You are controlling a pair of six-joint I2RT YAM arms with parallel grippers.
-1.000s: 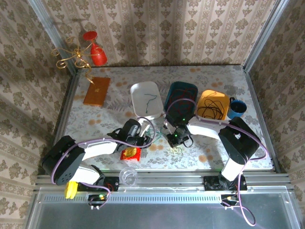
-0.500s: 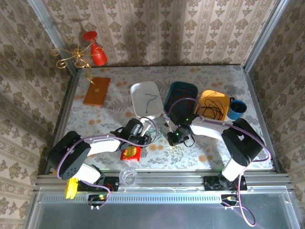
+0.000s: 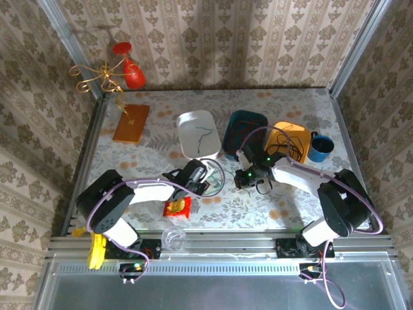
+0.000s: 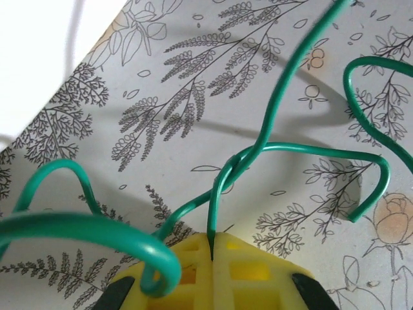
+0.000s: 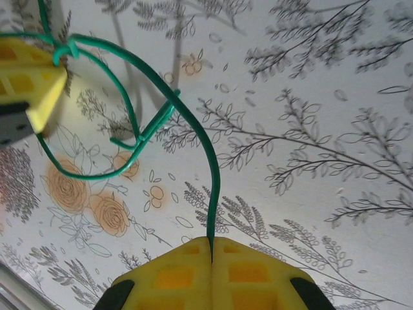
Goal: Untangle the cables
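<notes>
One green cable pinched by left gripper; likewise right gripper.

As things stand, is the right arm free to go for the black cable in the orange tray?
Probably not yet. The black cable lies close by in the orange tray, but the right arm's fingers are shut on the green cable.

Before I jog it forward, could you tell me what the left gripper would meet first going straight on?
Probably the twist in its green cable, then the table; depth is unclear.
</notes>
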